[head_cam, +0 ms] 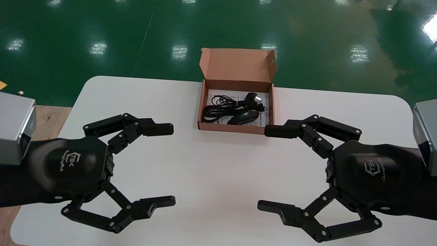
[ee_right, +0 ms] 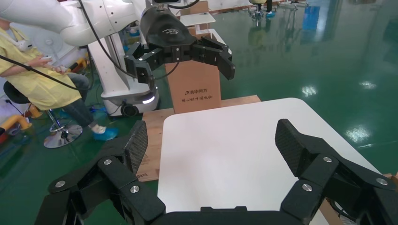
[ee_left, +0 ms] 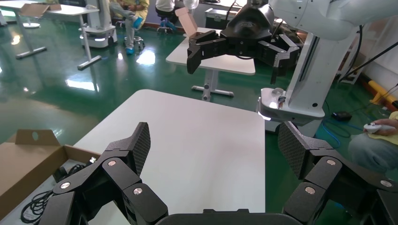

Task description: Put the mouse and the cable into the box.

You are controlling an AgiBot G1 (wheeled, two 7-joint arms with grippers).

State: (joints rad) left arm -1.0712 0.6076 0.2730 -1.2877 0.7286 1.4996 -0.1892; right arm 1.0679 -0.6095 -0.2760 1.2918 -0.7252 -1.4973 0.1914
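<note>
An open cardboard box (head_cam: pixel 204 102) stands at the far middle of the white table (head_cam: pixel 211 171), its lid flap raised behind it. Inside lie a dark mouse (head_cam: pixel 243 117) and a coiled black cable (head_cam: pixel 222 106) on a printed sheet. My left gripper (head_cam: pixel 169 165) hovers open over the near left of the table, empty. On the near right my right gripper (head_cam: pixel 266 167) is open and empty too. The two face each other, both short of the box. The left wrist view shows a corner of the box (ee_left: pixel 23 161) with the cable (ee_left: pixel 35 199) beside my left gripper (ee_left: pixel 213 140).
Green floor surrounds the table. In the right wrist view my right gripper (ee_right: pixel 209 140) looks across bare tabletop (ee_right: pixel 225 140) toward the left gripper (ee_right: pixel 187 54), a wooden pallet (ee_right: pixel 152 150) and a tall carton (ee_right: pixel 195 86). A seated person (ee_right: pixel 42 79) is beyond.
</note>
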